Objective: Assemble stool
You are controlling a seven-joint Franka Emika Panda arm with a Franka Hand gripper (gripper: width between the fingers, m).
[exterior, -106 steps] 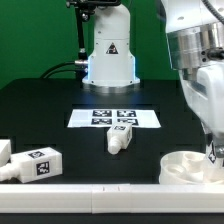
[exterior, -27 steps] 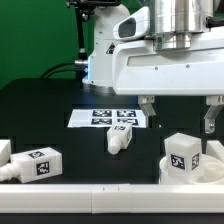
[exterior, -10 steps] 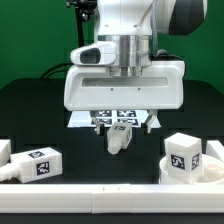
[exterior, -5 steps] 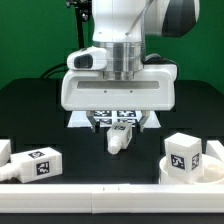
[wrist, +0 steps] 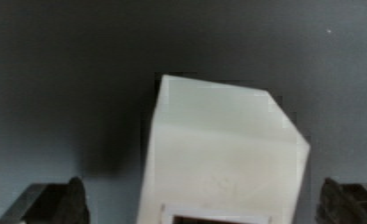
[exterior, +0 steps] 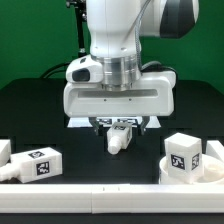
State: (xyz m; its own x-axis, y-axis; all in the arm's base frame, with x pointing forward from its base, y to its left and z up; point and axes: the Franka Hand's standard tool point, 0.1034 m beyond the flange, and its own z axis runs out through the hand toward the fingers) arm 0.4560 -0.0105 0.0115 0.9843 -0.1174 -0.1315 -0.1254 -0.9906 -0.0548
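My gripper [exterior: 121, 125] hangs open over a white tagged stool leg [exterior: 119, 140] lying mid-table in the exterior view. In the wrist view this leg [wrist: 224, 150] lies between my two dark fingertips [wrist: 55, 205], which stand wide apart on either side without touching it. The round rimmed seat disc [exterior: 178, 172] sits at the exterior view's right front with another tagged leg [exterior: 186, 154] standing upright in it. One more leg [exterior: 34, 163] lies at the left front, and the end of a white side rail shows at the left edge.
The marker board [exterior: 82, 118] lies flat behind the centre leg, mostly hidden by my arm. A white rail [exterior: 80, 184] runs along the table's front edge. The robot base [exterior: 100, 30] stands at the back.
My arm has swung from the seat disc at the right across to the middle and come down over the centre leg. A leg now stands in the seat disc.
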